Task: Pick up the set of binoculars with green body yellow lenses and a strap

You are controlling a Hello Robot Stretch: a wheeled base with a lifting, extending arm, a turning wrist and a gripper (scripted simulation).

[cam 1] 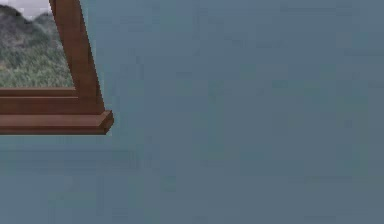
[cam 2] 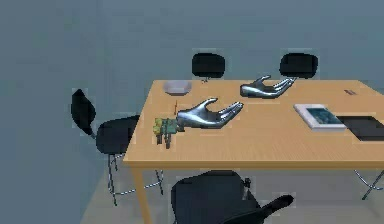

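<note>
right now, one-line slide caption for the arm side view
Wooden table with black chairs, bearing a bowl and a small green object, my two silver hands over it

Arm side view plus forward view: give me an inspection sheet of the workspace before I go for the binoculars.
Surface: wooden table, top partly in sight.
Job's things: small green and yellow object near the table's left end, by the near edge; likely the binoculars, too small to confirm.
Clutter: pale bowl; flat book-like item; dark flat item at the right edge.
Claw: my two silvery hands over the table, one just right of the small green and yellow object, the other farther back.
Cables: nothing seen.
Surroundings: black chairs at the left end, far side and near side; blue-grey wall; wooden-framed window.
</note>
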